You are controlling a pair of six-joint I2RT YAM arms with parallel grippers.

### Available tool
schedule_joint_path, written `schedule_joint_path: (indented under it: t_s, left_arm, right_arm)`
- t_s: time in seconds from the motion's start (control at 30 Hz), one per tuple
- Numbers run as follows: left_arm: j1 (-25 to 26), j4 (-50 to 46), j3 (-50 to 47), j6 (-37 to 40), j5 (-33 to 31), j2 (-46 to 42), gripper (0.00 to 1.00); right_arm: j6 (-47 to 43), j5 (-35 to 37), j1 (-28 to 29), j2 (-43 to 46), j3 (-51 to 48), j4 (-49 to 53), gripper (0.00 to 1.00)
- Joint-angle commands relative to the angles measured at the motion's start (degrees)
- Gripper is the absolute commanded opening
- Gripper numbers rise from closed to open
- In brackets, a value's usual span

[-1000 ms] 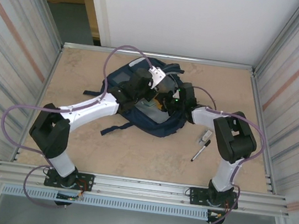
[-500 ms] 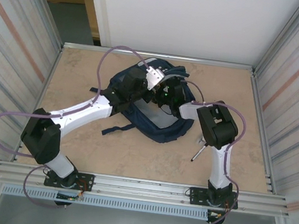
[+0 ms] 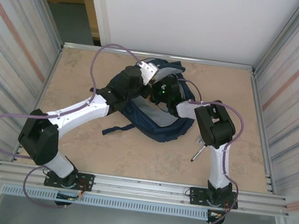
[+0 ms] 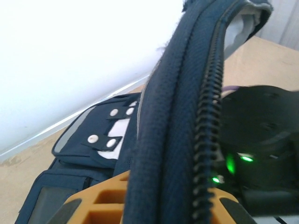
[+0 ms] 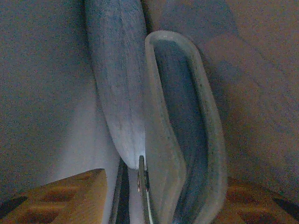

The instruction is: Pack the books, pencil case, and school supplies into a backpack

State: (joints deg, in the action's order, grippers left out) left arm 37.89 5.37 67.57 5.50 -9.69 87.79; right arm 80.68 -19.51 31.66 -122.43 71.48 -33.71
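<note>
Two orange fingers (image 4: pixel 100 210) of the left gripper (image 4: pixel 159 198) are pressed together on the zipped rim of the backpack (image 4: pixel 177 93), which is pinched between them and held raised, with the zip teeth running up along the fold. Beyond that rim a navy pocket (image 4: pixel 98 140) with pale patches and metal studs is seen. To its right is the dark body of the right arm (image 4: pixel 266 135), on which green lights are lit. The right gripper (image 5: pixel 168 182) is set inside the mouth of the backpack with its jaws spread. The booklet (image 5: pixel 187 116) is seen standing on edge between them, with a gap at the finger on the left of that view; whether the other finger is touched by it cannot be told. The pencil case (image 5: pixel 117 84) is laid against the booklet's left side, and pale grey lining (image 5: pixel 46 116) is seen around both. From above, the backpack is found lying near the far edge of the table (image 3: pixel 132 154), about midway between its left and right edges, with both arms bent over it. The marker pen (image 3: pixel 199 151) is seen lying on the right half of the table, just beside the right arm and near the backpack without touching it.
</note>
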Motion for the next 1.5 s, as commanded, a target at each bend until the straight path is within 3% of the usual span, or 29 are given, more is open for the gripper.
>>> schedule_joint_path:
  t_s: [0.0,0.13,0.37,0.47,0.53,0.6,0.7,0.77,1.0,1.1,1.3,1.47]
  left_arm:
    - [-1.33,6.76,-0.99,-4.48,-3.1,-2.45,0.02]
    - [-1.67,6.45,-1.53,-4.16,-3.4,-2.18,0.02]
    - [-4.05,5.73,-2.16,-7.47,-2.12,-2.1,0.02]
    - [-4.22,5.64,-2.27,-8.71,-1.14,-2.08,0.02]
    - [-4.22,5.62,-2.27,-9.52,0.12,-2.24,0.02]
    - [-4.16,5.53,-2.27,-10.77,1.24,-2.36,0.02]
    - [-4.19,5.45,-1.76,-11.92,2.52,-2.23,0.02]
    - [-4.25,4.85,-0.98,-12.34,3.54,-2.02,0.02]
    - [-4.31,4.03,0.72,-13.66,5.69,-1.08,0.02]
    - [-4.24,4.04,0.72,-14.67,6.33,-0.21,0.02]
    - [-4.39,4.71,-0.67,-15.1,4.67,0.27,0.03]
    - [-5.15,4.95,-1.37,-14.91,4.01,0.87,0.03]
  right_arm:
    - [0.79,0.89,1.11,6.07,-4.23,5.73,0.52]
    - [-4.02,-0.24,0.63,9.98,-6.02,13.33,0.57]
    - [-10.11,-3.18,-1.24,14.87,-6.47,20.85,0.56]
    - [-12.87,-1.51,-1.45,16.3,-6.21,22.44,0.48]
    - [-11.72,-1.9,-1.51,15.1,-6.82,17.63,0.41]
    - [-7.27,-3.45,-0.89,11.71,-6.64,9.32,0.26]
    - [-5.7,-2.38,0.58,6.71,-2.03,6.57,0.13]
    - [-5.29,-0.56,1.32,4.02,0.09,4.9,0.11]
    - [-4.22,2.78,1.59,-1.05,4.17,3.31,0.12]
    - [-4.82,2.33,1.32,-0.12,3.66,5.07,0.24]
    - [-17.19,5.62,0.99,9.54,2.46,23.78,0.42]
    - [-23.57,6.26,-0.15,16.25,-0.14,32.21,0.47]
